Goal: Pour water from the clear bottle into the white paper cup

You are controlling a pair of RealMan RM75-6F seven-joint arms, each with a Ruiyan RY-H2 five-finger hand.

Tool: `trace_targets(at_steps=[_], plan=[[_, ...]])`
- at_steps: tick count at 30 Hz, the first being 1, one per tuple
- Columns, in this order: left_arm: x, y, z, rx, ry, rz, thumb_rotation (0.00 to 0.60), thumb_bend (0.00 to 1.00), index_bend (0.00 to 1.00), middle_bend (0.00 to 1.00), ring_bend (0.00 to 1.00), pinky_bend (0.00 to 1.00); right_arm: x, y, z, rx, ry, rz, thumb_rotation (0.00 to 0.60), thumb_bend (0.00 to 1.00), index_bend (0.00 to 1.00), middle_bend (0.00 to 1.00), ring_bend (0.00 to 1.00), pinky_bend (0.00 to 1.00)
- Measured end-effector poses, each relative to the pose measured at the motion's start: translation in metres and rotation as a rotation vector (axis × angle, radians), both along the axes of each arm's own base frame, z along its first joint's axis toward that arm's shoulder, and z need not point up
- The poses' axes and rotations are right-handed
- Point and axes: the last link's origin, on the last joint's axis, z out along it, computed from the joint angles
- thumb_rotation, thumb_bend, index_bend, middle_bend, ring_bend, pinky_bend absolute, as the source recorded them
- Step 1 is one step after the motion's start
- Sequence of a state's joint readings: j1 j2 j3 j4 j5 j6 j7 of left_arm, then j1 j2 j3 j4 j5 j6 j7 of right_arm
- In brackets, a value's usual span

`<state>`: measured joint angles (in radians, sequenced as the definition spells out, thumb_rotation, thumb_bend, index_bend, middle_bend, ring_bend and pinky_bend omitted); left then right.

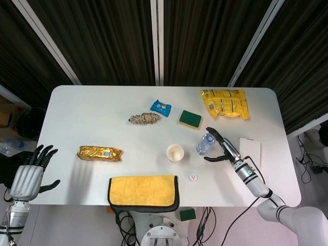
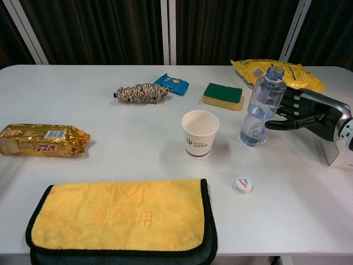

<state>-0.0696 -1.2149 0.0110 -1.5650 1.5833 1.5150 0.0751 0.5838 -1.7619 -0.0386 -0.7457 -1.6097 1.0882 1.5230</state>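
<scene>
Light was bright and even from overhead, and the white tabletop (image 1: 92, 118) glowed without harsh glare. Shadows stayed soft and short beside each item. Both views were sharp; the head view bent the tabletop edges slightly, and the dark slatted backdrop swallowed detail.

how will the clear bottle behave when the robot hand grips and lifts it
The clear bottle looks thin-walled and ribbed, so it may dent under a firm squeeze. It stands tall and narrow, so a sideways nudge from the right robot hand could tip it. Its neck is open, with a cap lying on the table, so a tilt would probably spill.
</scene>
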Motion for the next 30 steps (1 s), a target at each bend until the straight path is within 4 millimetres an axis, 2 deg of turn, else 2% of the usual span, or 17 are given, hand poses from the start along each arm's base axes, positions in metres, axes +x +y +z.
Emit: trace_targets(at_steps=[18, 25, 30], plan=[[-0.001, 0.001, 0.000, -0.001, 0.004, -0.001, 0.600, 0.04, 0.16, 0.11, 0.05, 0.19, 0.006, -0.006, -0.006, -0.002, 0.046, 0.034, 0.600, 0.06, 0.00, 0.00, 0.00, 0.00], [-0.003, 0.000, 0.000, -0.002, 0.002, 0.007, 0.600, 0.04, 0.16, 0.11, 0.05, 0.19, 0.011, -0.009, -0.010, 0.000, 0.062, 0.050, 0.600, 0.08, 0.00, 0.06, 0.00, 0.00], [-0.003, 0.000, 0.000, -0.001, 0.004, 0.005, 0.600, 0.04, 0.16, 0.11, 0.05, 0.19, 0.013, -0.011, -0.012, 0.003, 0.067, 0.045, 0.600, 0.09, 0.07, 0.09, 0.00, 0.00]])
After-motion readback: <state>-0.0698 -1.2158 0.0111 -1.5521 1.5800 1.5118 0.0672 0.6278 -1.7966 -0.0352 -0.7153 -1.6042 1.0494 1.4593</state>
